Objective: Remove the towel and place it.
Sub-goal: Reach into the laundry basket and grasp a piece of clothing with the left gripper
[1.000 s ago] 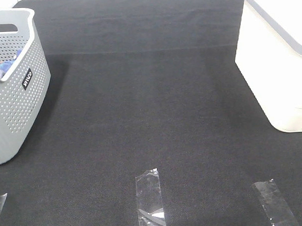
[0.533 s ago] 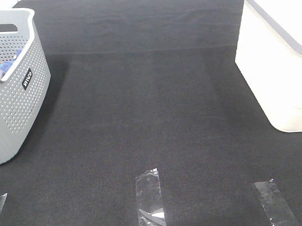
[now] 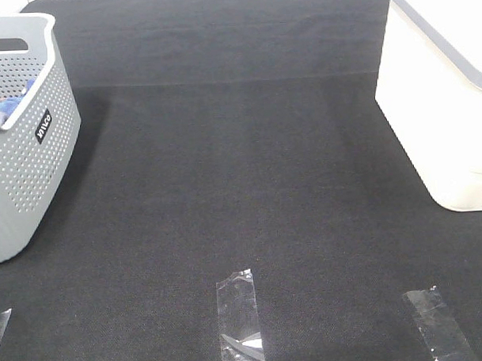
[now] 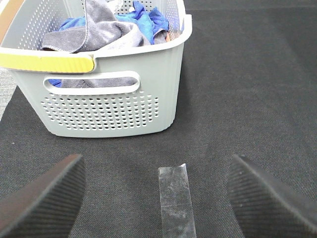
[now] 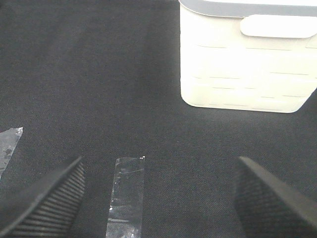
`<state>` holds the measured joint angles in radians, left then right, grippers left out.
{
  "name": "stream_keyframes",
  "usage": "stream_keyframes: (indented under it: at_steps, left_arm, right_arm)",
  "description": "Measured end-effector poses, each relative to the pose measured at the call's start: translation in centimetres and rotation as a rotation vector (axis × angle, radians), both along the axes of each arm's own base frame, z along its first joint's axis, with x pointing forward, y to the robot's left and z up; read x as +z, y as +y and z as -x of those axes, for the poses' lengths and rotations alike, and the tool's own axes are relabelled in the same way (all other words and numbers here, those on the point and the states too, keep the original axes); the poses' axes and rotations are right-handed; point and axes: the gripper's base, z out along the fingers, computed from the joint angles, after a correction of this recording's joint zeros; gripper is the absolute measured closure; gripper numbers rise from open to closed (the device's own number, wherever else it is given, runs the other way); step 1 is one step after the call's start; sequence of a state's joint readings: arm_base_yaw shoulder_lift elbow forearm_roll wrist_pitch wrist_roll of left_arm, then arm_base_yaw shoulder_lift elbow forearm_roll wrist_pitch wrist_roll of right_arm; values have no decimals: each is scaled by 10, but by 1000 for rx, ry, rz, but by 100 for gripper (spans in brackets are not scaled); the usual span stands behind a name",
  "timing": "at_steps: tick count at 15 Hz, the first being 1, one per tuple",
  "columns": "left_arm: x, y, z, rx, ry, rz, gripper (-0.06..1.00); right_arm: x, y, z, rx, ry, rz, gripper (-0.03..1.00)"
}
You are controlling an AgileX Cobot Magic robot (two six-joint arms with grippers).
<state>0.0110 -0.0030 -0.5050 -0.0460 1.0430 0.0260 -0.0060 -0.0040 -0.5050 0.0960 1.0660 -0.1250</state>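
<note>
Left pincer (image 4: pixel 157 198) and right pincer (image 5: pixel 158 198) both spread wide, empty. Grey towel (image 4: pixel 101 29) lies bundled in perforated basket (image 4: pixel 104 111) at left edge of tabletop (image 3: pixel 241 188).

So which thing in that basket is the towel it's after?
Find the pale grey perforated plastic basket at the left of the black mat. On top inside lies the slate-grey terry towel. Unlike the bright blue cloth tangled beside it, it is dull grey.
</note>
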Motion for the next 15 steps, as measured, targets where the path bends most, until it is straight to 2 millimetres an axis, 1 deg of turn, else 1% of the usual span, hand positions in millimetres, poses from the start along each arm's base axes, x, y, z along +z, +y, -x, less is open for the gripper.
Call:
stream_keyframes:
  at_steps: [1,2,3,4,6,8,11,13,14,15]
  left_arm:
    - [6,1,0,5,-44,-5,19]
    - [16,1,-2,10,-98,-10,19]
    - [25,2,-8,17,-127,-18,19]
    - [33,4,-17,33,-139,-27,19]
    - [46,9,-46,85,-112,-41,19]
    - [58,15,-83,138,-58,-68,19]
    - [73,22,-146,196,39,-117,19]
    - [87,25,-190,230,85,-101,19]
    - [88,26,-213,243,138,-97,19]
    - [92,28,-243,260,197,-115,19]
  right_arm:
    - [0,0,0,0,0,0,21]
    - [0,0,0,0,0,0,21]
    - [0,0,0,0,0,0,21]
    - [0,0,0,0,0,0,21]
    - [0,0,0,0,0,0,21]
    - [0,0,0,0,0,0,21]
    - [0,0,0,0,0,0,21]
    - [0,0,0,0,0,0,21]
    - [0,0,0,0,0,0,21]
    - [0,0,0,0,0,0,21]
